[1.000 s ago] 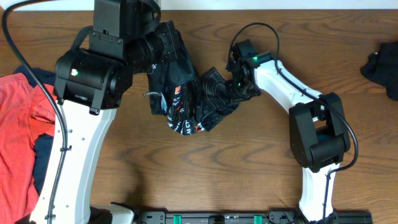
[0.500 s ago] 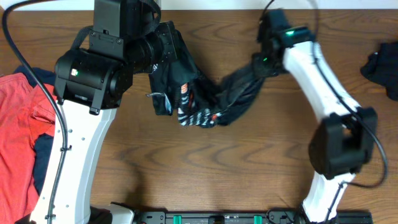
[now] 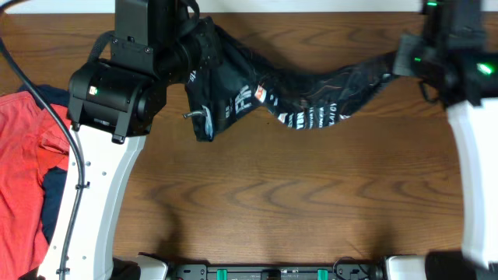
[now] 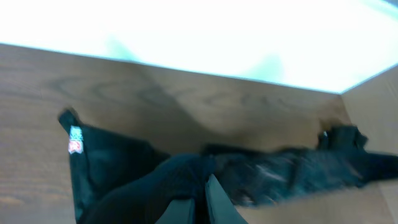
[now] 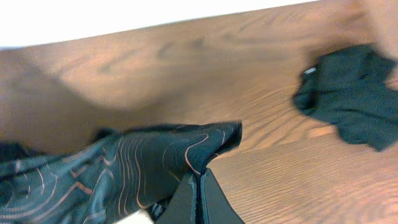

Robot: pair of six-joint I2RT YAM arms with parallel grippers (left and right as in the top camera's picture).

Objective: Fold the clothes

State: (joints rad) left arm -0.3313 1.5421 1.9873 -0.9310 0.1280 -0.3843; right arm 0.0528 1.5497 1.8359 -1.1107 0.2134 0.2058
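Along the far edge of the table [image 3: 296,202], the black jersey [image 3: 311,97] is drawn out in a long, sagging band between the two arms; its left end bunches into a thicker fold with white lettering and a small orange mark, and its right end thins to a narrow strip; in the left wrist view the left gripper [image 4: 200,199] has its fingers pressed together with dark cloth gathered around them, the rest of the garment trailing off to the right over the wood; in the right wrist view the right gripper [image 5: 198,199] pinches a corner of the jersey between closed fingers, with fine orange contour lines running across the fabric to the left; whether the lowest part of the sag touches the wood I cannot tell; the white strip beyond the table's far edge lies just behind the stretched cloth; in front of the jersey a wide stretch of bare wood runs between the two arm bases toward the near edge; at the left edge a red top [image 3: 23,187] lies flat with a navy top [image 3: 53,194] showing beside and under it, well apart from the jersey; a dark crumpled garment [image 5: 348,93] sits on the wood near the right gripper
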